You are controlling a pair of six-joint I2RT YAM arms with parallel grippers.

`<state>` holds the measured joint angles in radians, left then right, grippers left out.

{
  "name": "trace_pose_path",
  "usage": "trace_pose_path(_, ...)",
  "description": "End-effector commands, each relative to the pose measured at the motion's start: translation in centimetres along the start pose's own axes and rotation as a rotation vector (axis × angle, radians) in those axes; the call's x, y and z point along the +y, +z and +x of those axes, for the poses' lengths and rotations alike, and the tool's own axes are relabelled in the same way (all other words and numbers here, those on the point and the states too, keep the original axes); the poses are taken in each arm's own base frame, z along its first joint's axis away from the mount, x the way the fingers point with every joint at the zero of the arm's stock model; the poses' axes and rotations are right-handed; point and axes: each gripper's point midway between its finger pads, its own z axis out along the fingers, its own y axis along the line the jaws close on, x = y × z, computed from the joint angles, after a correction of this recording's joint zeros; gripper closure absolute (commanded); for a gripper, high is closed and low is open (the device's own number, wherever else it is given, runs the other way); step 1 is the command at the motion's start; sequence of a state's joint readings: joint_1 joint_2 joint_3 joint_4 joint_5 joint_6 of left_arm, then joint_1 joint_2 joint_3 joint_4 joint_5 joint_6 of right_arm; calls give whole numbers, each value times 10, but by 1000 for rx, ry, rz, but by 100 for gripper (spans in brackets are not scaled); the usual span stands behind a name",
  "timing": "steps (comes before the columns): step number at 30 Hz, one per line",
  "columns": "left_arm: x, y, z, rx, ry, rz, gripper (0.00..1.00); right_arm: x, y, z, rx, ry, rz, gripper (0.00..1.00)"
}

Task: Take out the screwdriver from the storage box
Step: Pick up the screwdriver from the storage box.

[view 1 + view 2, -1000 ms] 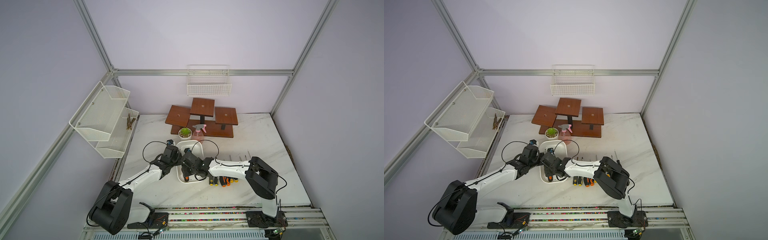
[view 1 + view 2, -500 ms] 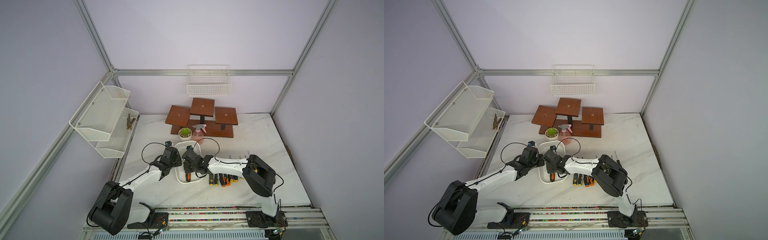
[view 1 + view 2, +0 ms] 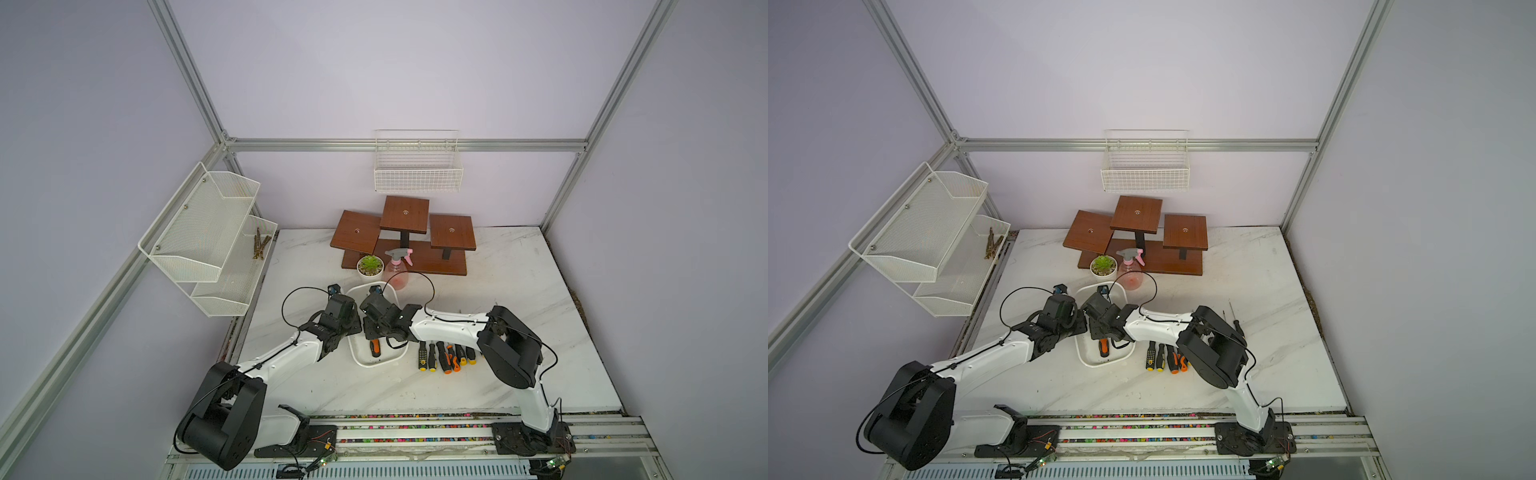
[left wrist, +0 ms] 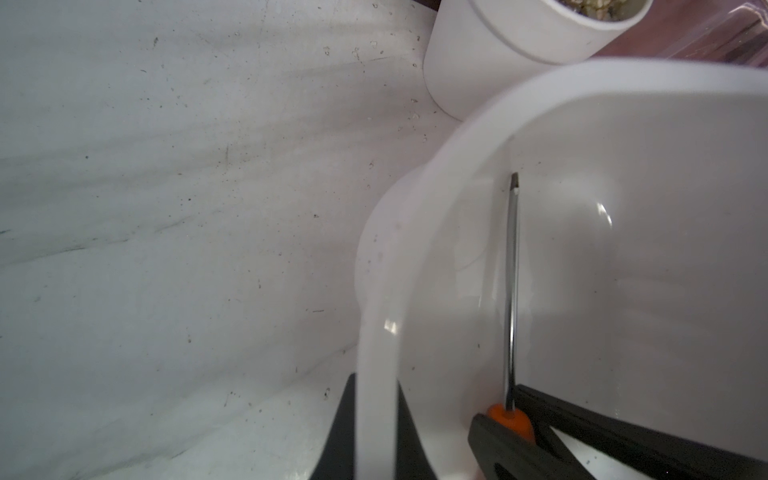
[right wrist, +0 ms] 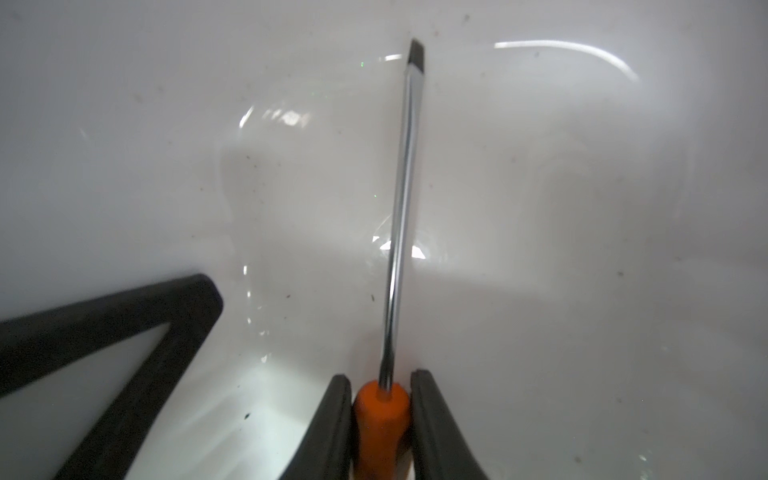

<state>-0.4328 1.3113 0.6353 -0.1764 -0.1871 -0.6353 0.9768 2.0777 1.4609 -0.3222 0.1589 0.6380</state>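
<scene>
The storage box [image 3: 380,365] [image 3: 1105,365] is a shallow white tub on the marble table, seen in both top views. One screwdriver [image 3: 375,347] [image 3: 1103,347] with an orange and black handle lies inside it. Its steel shaft [image 5: 401,216] [image 4: 512,291] points to the box's far end. My right gripper [image 5: 380,399] reaches into the box and is shut on the orange handle [image 5: 380,419], a finger pressing each side. My left gripper [image 4: 375,399] is shut on the box's left rim [image 4: 415,216], one finger outside the wall and one inside.
Several screwdrivers [image 3: 446,357] lie in a row on the table just right of the box. A small potted plant [image 3: 370,266], a pink spray bottle [image 3: 397,270] and a wooden stand [image 3: 405,237] stand behind it. Wire baskets hang on the left wall [image 3: 208,237] and back wall [image 3: 417,170].
My right gripper has drawn its fingers together onto the screwdriver's handle inside the box. The left gripper has kept its hold on the rim.
</scene>
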Motion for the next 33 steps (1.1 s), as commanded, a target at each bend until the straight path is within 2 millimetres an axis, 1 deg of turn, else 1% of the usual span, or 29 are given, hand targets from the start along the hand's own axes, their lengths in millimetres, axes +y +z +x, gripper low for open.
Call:
trace_pose_path(1,-35,-15,-21,-78,2,166,100,-56,25,47,154,-31,168,94)
trace_pose_path(4,-35,-14,-21,-79,1,164,100,-55,24,47,156,-34,166,100)
trace_pose_path(9,-34,-15,-22,-83,2,160,100,-49,18,40,135,-34,135,100)
trace_pose_path(14,-34,-14,-22,-80,4,156,100,-29,5,25,75,-22,27,100)
trace_pose_path(21,-33,-13,-23,-81,10,142,100,-13,-10,12,45,-12,-48,100)
trace_pose_path(26,-32,-11,-22,-76,12,136,100,-8,-17,12,37,7,-91,100)
trace_pose_path(33,-31,-11,-23,-79,15,130,100,0,-30,4,-2,12,-143,100)
